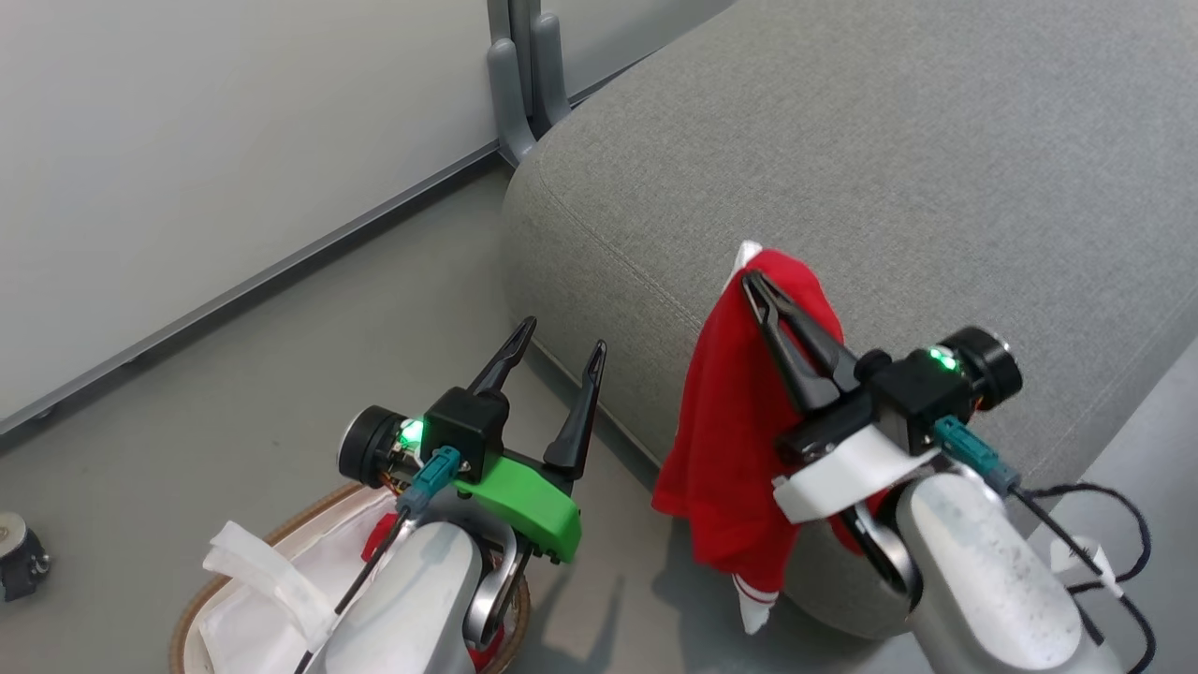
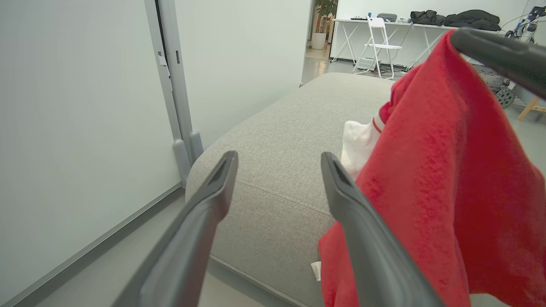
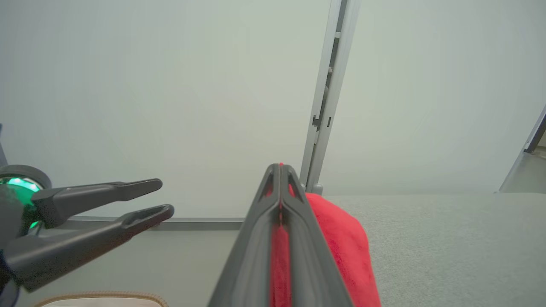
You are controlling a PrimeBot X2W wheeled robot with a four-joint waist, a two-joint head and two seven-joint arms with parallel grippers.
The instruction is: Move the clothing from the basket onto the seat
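Clamping the clothing (image 1: pixel 725 440) in the shut right end effector (image 1: pixel 752 279) at centre frame, held it high against the seat (image 1: pixel 889 168) edge, likely so the hem clears; held the left end effector (image 1: pixel 564 335) splayed, empty, near the basket (image 1: pixel 309 517), lower left.

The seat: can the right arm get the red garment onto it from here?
Probably yes. The right tool, shut on the clothing, hangs over the front edge of the seat with bare cushion beyond it; the left tool stands open, apart, to the side.
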